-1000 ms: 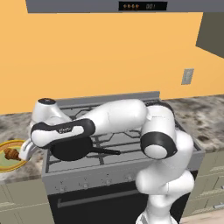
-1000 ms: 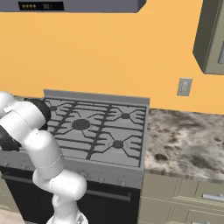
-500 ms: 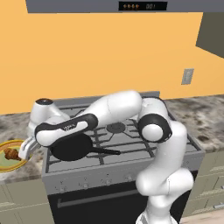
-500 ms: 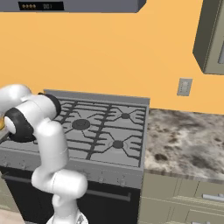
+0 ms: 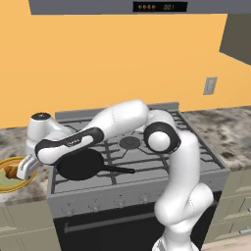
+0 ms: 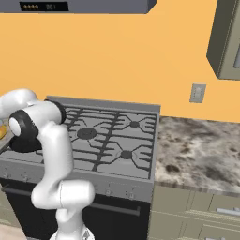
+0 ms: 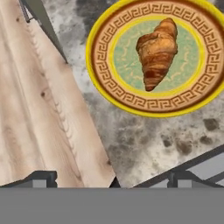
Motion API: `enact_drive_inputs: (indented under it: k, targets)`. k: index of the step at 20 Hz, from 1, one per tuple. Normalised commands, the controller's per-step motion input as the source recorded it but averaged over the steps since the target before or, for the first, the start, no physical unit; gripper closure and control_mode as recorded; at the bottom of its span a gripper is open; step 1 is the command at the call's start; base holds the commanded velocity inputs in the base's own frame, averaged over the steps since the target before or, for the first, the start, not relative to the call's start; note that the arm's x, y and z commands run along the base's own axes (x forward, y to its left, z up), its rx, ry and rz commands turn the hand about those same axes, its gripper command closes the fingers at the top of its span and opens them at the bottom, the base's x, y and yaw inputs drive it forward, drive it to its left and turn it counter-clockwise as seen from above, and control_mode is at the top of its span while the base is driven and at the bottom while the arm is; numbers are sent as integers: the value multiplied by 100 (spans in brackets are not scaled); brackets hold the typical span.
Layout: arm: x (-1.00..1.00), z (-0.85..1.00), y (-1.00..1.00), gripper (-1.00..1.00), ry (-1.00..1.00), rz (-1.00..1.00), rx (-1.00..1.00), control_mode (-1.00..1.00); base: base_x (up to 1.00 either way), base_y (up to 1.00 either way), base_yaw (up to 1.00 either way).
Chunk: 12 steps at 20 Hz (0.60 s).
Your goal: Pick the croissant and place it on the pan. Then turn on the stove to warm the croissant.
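Orange wall, grey hood overhead, and we're looking down on the stove (image 5: 137,147) set between speckled stone counters (image 6: 197,150). Our arm sweeps far out to the left, past the range and over the counter on that side. Down there sits a plate (image 5: 6,182), yellow rim and green centre, and on it lies the croissant (image 7: 156,52), golden-brown, resting flat in the middle of the dish.

We see the gripper (image 5: 24,169) hanging just over the plate's near edge, jaws spread as wide as they go and nothing between them. From the hand view, its two dark fingertips (image 7: 40,179) poke up at the bottom, and the pastry lies ahead of them, off toward one side, not yet between them. No contact so far.

The pan (image 5: 81,164) waits on the front left burner, black and bare, handle pointing right across the grate. It's just beside the plate, so the carry should be short.

So we judge this to be the reach for the pick, the very first step. Next we need to shift the hand forward until the croissant sits centred between the tips, come down around it, and close gently; a soft pastry could crush or slip. The knobs (image 5: 120,202) along the front are untouched for now.
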Motion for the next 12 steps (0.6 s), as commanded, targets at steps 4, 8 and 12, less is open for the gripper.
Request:
enact_drive_inputs:
  k: [4, 8, 12]
  targets:
    - [25, -12, 10, -100, 0, 0, 0, -100, 0, 0, 0]
    - [25, -13, 9, -100, 0, 0, 0, -100, 0, 0, 0]
    - [24, -21, 11, -100, 0, 0, 0, -100, 0, 0, 0]
